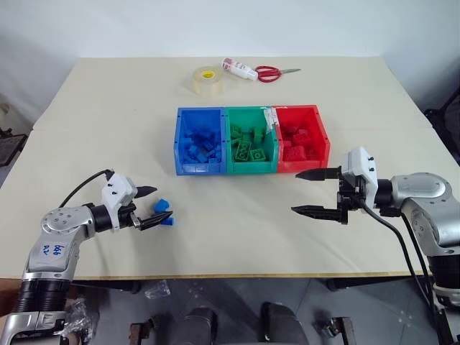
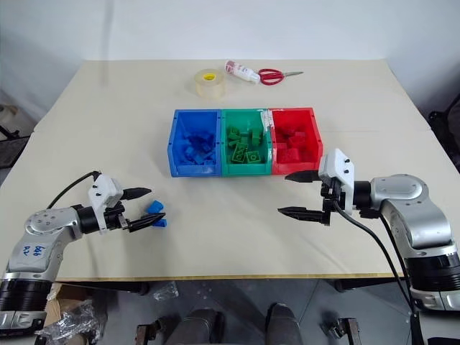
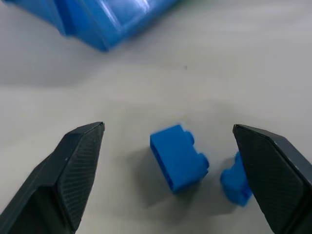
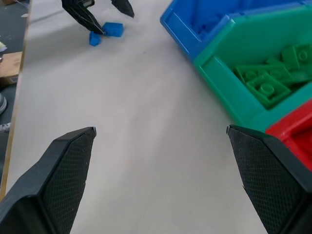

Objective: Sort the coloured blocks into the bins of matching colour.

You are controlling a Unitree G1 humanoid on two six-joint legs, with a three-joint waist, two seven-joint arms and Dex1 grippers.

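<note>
**What I cannot make out**

In my left wrist view, the smaller blue block [image 3: 236, 184] sits partly behind my left end effector's [image 3: 168, 168] finger [image 3: 273, 180], so its shape stays unclear. The blue bin [image 3: 105, 22] is cut off by the edge there and blurred. In my right wrist view, the red bin [image 4: 292, 134] shows just a corner before the edge and my finger [image 4: 273, 178] cover it. From my head, the heaped bricks in the blue bin are too small to count, and the small bottle's [image 1: 239, 69] label is unreadable.
</note>
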